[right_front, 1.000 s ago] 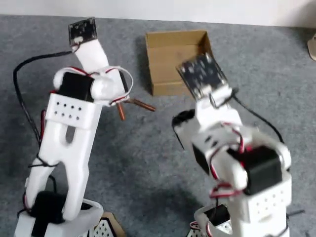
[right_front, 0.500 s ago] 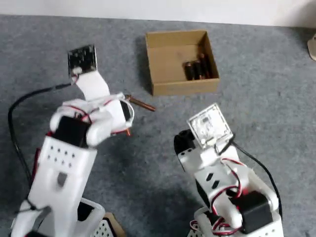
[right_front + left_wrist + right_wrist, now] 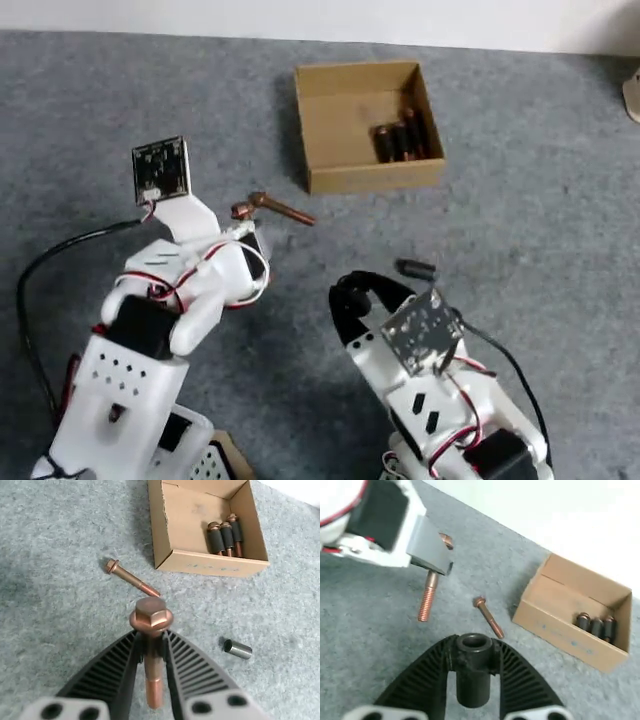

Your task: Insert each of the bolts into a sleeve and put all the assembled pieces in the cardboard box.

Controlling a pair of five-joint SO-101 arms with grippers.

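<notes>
My left gripper (image 3: 151,635) is shut on a copper bolt (image 3: 151,652), gripped below its hex head; in the high view that bolt (image 3: 243,211) hangs over the carpet left of the box. My right gripper (image 3: 472,647) is shut on a black sleeve (image 3: 472,675), bore facing up, and sits well above the carpet in front of the box (image 3: 352,293). A second bolt (image 3: 287,211) lies on the carpet near the box's front left corner. A loose sleeve (image 3: 415,268) lies in front of the box. The cardboard box (image 3: 330,120) holds three assembled pieces (image 3: 403,140).
Grey carpet covers the table. The left arm's black cable (image 3: 35,270) loops at the far left. A pale object (image 3: 632,95) sits at the right edge. Open carpet lies right of the box.
The right arm has pulled back from over the box toward its base, uncovering the three pieces and the loose sleeve. The left arm has drawn back a little with its bolt.
</notes>
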